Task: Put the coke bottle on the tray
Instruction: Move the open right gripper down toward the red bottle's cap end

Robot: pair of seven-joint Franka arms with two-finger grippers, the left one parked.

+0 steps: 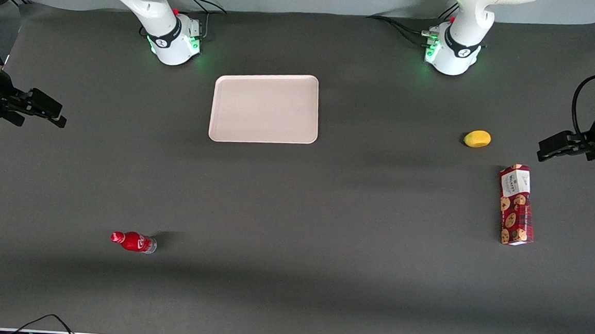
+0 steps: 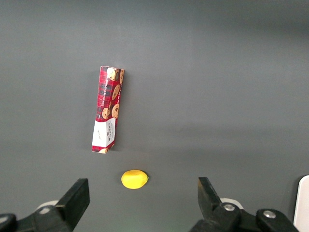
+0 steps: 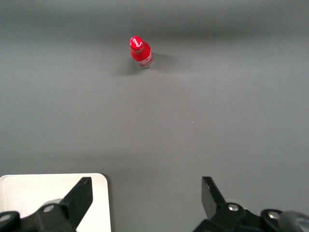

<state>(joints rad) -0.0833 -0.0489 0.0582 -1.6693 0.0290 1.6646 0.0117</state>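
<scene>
While gripper (image 1: 55, 112) hovers with fingers spread wide, holding nothing, at working arm's end of table, coke bottle (image 1: 134, 242) stands upright, well apart from tray (image 1: 264, 108), nearer front camera.

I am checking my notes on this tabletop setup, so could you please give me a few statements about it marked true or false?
1. The small red coke bottle with a red cap stands on the dark table, apart from the flat pale pinkish-beige tray. True.
2. The right arm's gripper is shut on the bottle. False: it is open, at the working arm's end of the table, holding nothing.
3. The bottle is nearer the front camera than the tray. True.
4. A yellow rounded object lies in the tray. False: it lies on the table beside the long red cookie box.
</scene>
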